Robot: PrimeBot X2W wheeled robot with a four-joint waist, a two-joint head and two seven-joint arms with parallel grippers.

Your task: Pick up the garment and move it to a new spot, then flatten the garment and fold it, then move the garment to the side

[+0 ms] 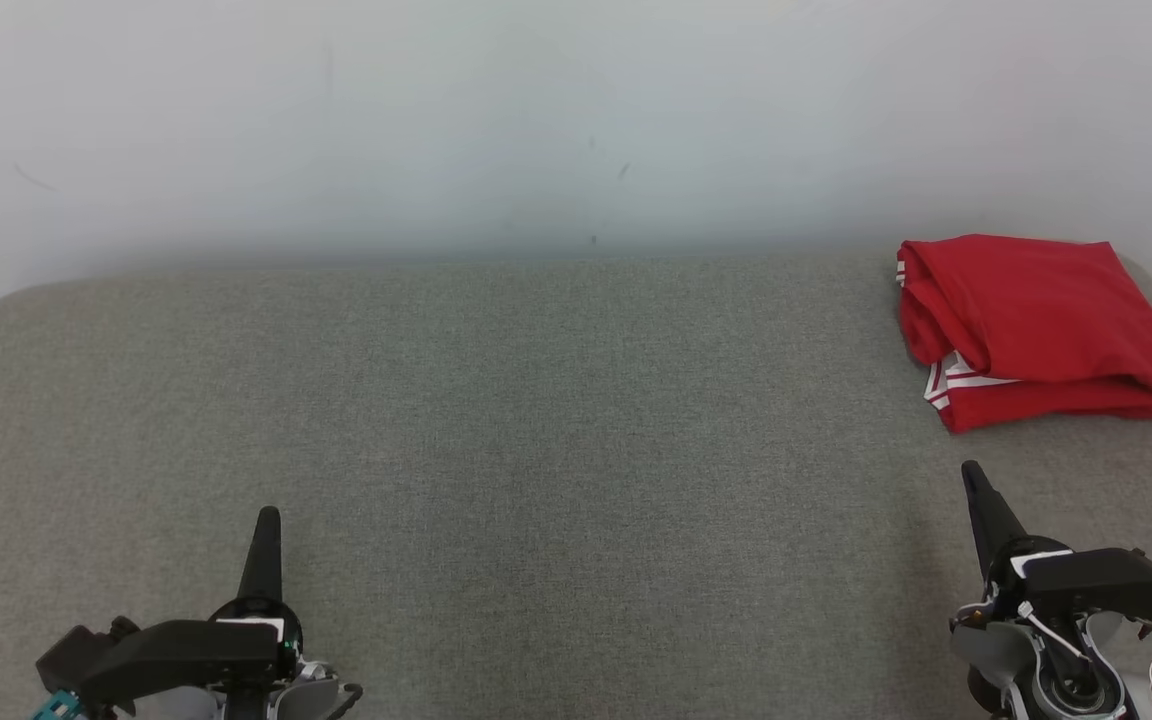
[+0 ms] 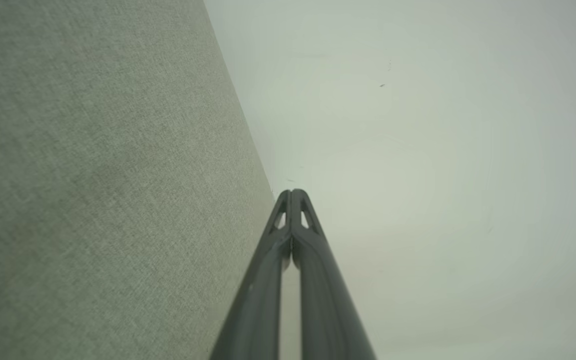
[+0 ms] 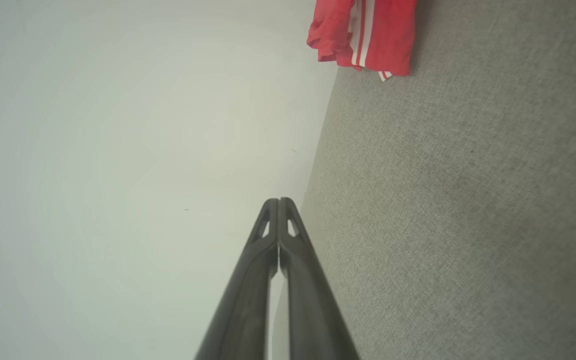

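Our left gripper sits at seven o'clock, pressed shut and empty; our right gripper, at four o'clock, is closed and empty too. Beyond it, at two o'clock, we see the red garment lying folded on the grey surface, near its far right corner.
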